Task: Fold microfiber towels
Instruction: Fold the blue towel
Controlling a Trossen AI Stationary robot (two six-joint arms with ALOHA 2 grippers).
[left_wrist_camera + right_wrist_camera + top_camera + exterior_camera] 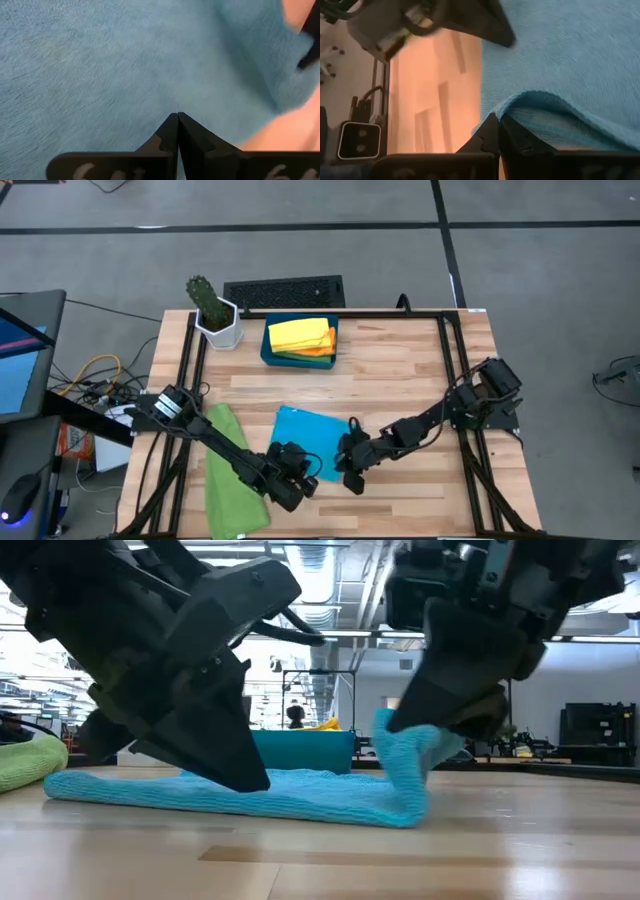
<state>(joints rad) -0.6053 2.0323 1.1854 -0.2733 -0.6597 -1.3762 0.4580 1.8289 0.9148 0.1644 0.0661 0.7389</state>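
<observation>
Robotics lab, wooden table (400,370), grey concrete floor, ceiling ducts, distant workbenches

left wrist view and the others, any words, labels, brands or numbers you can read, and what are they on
No text reads clearly in any view.
Left gripper, shut, pressed on the sky-blue towel: pale marks on its body at the frame's edge, cut off and blurred, unreadable.
Right gripper, shut on the towel's lifted edge: no marks visible.
Teal tray, green towel, plant pot: no print visible.
</observation>
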